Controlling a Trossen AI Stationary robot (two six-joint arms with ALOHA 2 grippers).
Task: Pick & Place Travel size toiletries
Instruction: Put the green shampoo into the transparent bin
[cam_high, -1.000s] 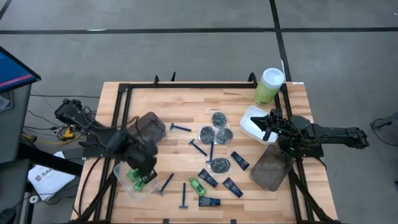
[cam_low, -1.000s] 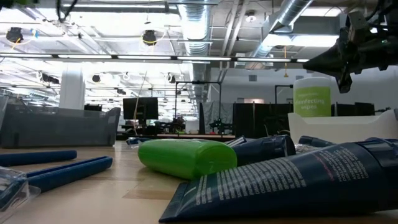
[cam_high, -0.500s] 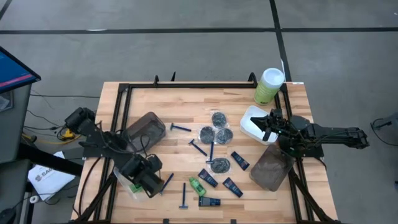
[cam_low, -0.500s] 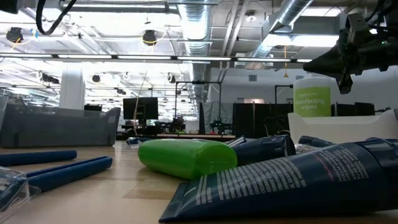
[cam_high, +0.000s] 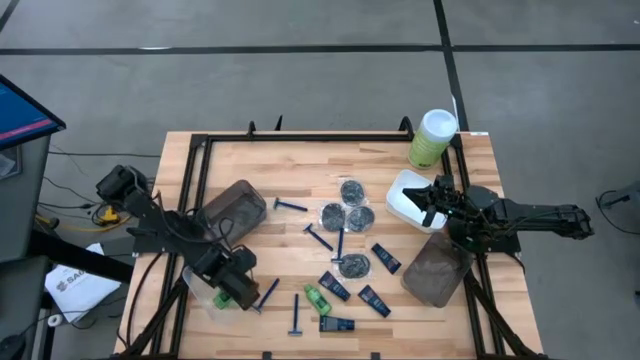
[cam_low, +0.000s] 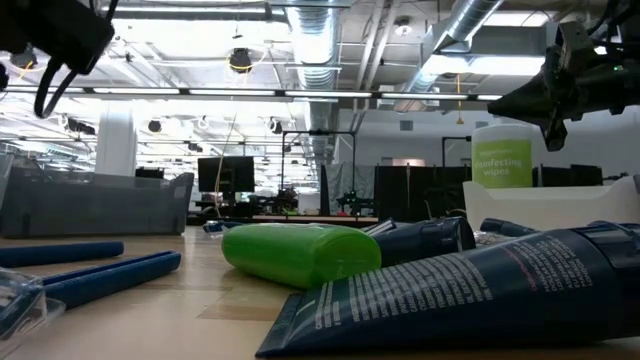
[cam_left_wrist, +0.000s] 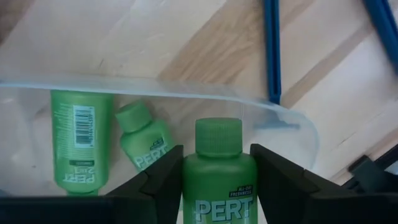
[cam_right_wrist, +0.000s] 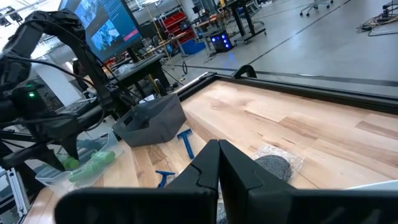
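- desk (cam_high: 300, 185); most toiletries lie loose at its middle
- clear tub (cam_left_wrist: 186, 99) at the front-left corner; two green bottles inside
- left end effector (cam_high: 232, 290) has drifted back over the tub, gripping a green bottle (cam_left_wrist: 219, 180); drop seems imminent
- right end effector (cam_high: 432, 200) waits closed

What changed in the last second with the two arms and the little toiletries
The left pincer, shut on a green bottle, swung nearer the table's front edge and partly back over the clear tub, where two more green bottles lie. The right pincer stayed shut above the white tub; loose items unmoved.
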